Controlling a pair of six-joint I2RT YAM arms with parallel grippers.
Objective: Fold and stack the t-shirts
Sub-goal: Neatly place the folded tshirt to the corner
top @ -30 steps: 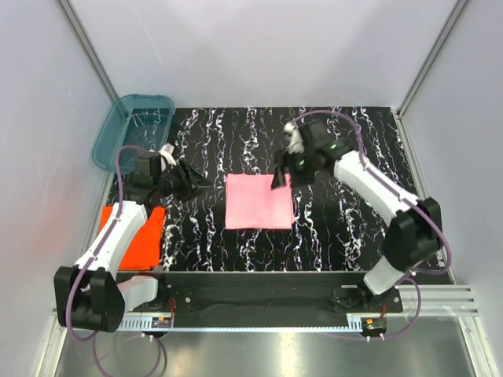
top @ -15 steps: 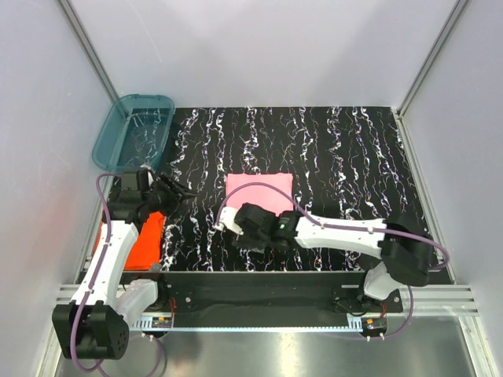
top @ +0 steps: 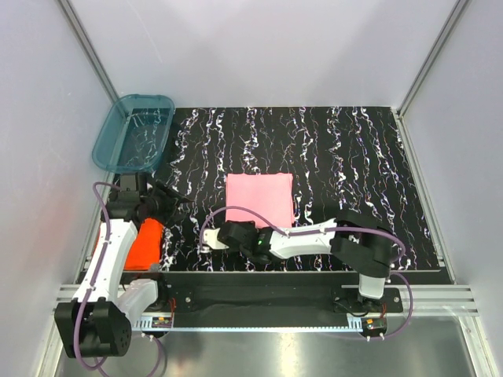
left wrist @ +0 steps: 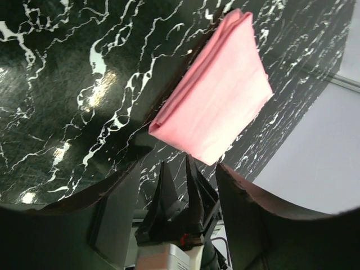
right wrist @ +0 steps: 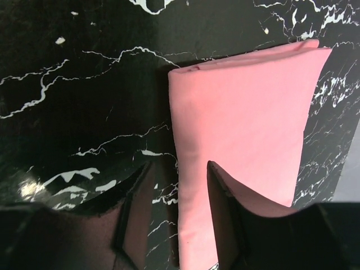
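The right claw (right wrist: 180, 169) is down low at the near left corner of the pink shirt (top: 259, 200), its two fingers parted and nothing clamped between them. Seen from its wrist, the shirt's left edge runs straight up through that gap, one finger over bare tabletop (top: 354, 165) and the other over pink cloth, though I cannot tell whether either touches. The arm behind it is folded hard back on itself, its forearm lying along the near edge of the tabletop from the right. The left claw (left wrist: 177, 169) is spread wide with nothing in it, held above the left side of the tabletop and aimed to the right, toward the pink shirt and the other claw. Under that arm lies the orange-red shirt (top: 144, 245), flat at the near left edge. The arm covers much of it, so I cannot tell its long axis or which way it points. The pink shirt lies in the middle of the tabletop, folded into a neat, nearly square block, its edges square with the tabletop's edges. From above it looks a little wider left to right than near to far, and which end is the neck I cannot tell. The two shirts lie well apart, not stacked. A teal tub (top: 110, 141) sits at the far left corner.
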